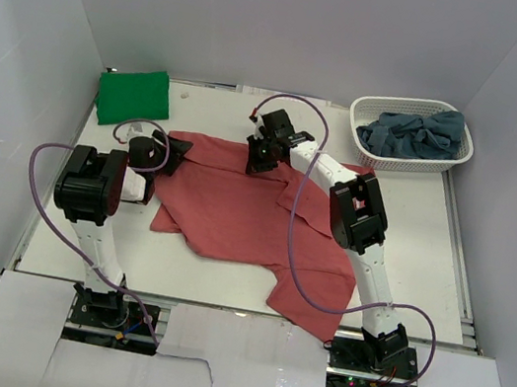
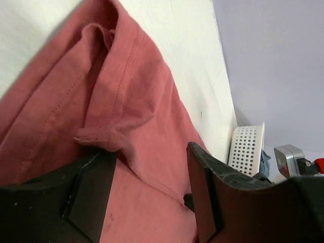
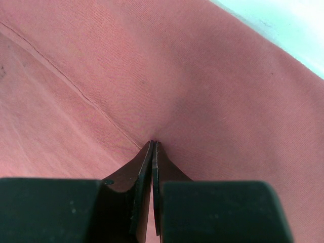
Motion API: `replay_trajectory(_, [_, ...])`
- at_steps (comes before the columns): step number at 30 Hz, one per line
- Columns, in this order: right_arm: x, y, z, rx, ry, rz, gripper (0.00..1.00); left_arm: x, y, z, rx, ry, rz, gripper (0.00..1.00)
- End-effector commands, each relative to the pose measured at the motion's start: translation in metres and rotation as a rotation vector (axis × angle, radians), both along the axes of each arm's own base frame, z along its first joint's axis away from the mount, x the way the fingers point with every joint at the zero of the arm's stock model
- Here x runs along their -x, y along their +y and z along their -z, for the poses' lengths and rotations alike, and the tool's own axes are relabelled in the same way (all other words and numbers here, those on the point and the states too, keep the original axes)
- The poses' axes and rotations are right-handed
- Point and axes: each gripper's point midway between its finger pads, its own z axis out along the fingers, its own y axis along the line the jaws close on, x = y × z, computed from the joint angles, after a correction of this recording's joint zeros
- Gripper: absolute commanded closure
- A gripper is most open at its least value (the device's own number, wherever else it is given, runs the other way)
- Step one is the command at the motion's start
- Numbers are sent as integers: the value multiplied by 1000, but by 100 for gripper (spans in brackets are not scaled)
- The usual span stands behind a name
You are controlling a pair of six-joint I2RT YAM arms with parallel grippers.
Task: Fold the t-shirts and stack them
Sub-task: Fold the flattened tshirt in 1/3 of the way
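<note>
Top external: salmon-red shirt (image 1: 244,216) lies rumpled mid-table. The right gripper (image 3: 153,144) is pinching its 12 o'clock edge, and the left gripper (image 2: 147,159) has its jaws spread over the 9 o'clock edge. Suggest left takes a full bite of cloth first, then both lift evenly and taut.

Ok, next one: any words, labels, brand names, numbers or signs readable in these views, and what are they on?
None: no readable text in any of the three views.
The red shirt, the folded green shirt, the grey-blue shirts and the white basket are plain, with no print or tag showing.
No marking on the arms can be made out.
</note>
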Motion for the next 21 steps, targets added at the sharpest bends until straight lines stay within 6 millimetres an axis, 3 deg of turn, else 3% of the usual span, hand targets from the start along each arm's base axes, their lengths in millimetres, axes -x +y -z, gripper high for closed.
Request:
replay_trajectory(1, [10, -12, 5, 41, 28, -6, 92, -15, 6, -20, -48, -93, -18, 32])
replay_trajectory(17, [17, -21, 13, 71, 40, -12, 92, -27, 22, -57, -128, -229, -79, 33])
replay_trajectory(21, [18, -23, 11, 76, 35, -12, 92, -26, 39, -62, -146, -239, -118, 33])
